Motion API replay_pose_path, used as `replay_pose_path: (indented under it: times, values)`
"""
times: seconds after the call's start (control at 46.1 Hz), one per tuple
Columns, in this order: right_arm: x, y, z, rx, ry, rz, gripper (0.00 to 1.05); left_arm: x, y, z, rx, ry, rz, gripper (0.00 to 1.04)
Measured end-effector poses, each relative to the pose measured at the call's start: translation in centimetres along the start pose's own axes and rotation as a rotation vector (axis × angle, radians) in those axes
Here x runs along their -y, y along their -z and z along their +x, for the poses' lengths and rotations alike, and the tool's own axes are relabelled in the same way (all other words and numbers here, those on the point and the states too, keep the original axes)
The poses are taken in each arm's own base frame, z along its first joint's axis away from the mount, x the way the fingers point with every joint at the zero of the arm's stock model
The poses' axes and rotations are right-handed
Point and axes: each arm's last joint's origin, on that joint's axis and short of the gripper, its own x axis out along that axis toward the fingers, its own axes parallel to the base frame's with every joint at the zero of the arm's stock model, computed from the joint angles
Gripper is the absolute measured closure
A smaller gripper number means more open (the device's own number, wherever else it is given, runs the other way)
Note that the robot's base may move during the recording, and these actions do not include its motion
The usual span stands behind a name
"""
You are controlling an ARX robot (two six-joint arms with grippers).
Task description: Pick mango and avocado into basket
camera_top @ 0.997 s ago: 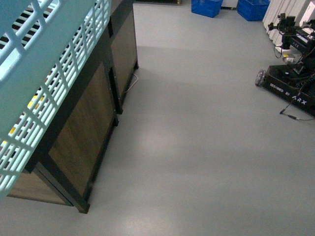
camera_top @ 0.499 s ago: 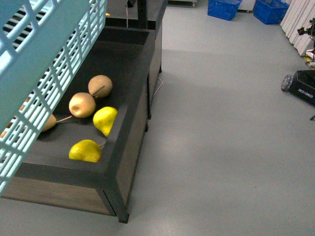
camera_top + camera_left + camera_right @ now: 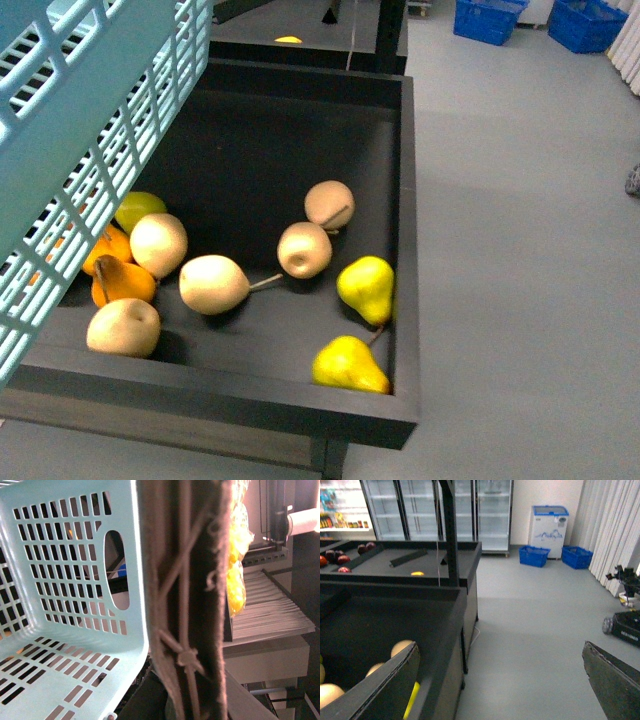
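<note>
Front view: teal basket (image 3: pixel 90 120) hung tilted at 10 o'clock above the near bin (image 3: pixel 220 395), prob. kept high to clear the rim & stay ready for fruit. In the bin: tan round fruits (image 3: pixel 304 249) mid, yellow pears (image 3: pixel 366 288) at 5 o'clock, orange fruits (image 3: pixel 120 283) at 8 o'clock, partly under the basket. No avocado seen. A small yellow fruit (image 3: pixel 288 40) lay in the far bin at 12 o'clock, poss. the mango; too small to tell.

Left wrist view: brown handles (image 3: pixel 185 605) w/ zip tie (image 3: pixel 186 657) ran down the middle of the shot. No fruit in the visible part of the basket. Left gripper's fingers showed at the bottom of the shot, around the handles; handles that close suggest the basket hung from that arm.

Right wrist view: right gripper (image 3: pixel 500 650) had fingers spread wide, holding nothing, by the bin's edge. I'd say it was kept free as the picking hand.
</note>
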Motion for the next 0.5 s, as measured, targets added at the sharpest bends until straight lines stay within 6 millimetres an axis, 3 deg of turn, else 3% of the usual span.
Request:
replay_pose_path:
  times: [0.499]
  values:
    - [0.0, -0.02, 0.0, 0.001, 0.0, 0.0, 0.08, -0.06, 0.03, 0.07, -0.001, -0.004, 0.0, 0.95]
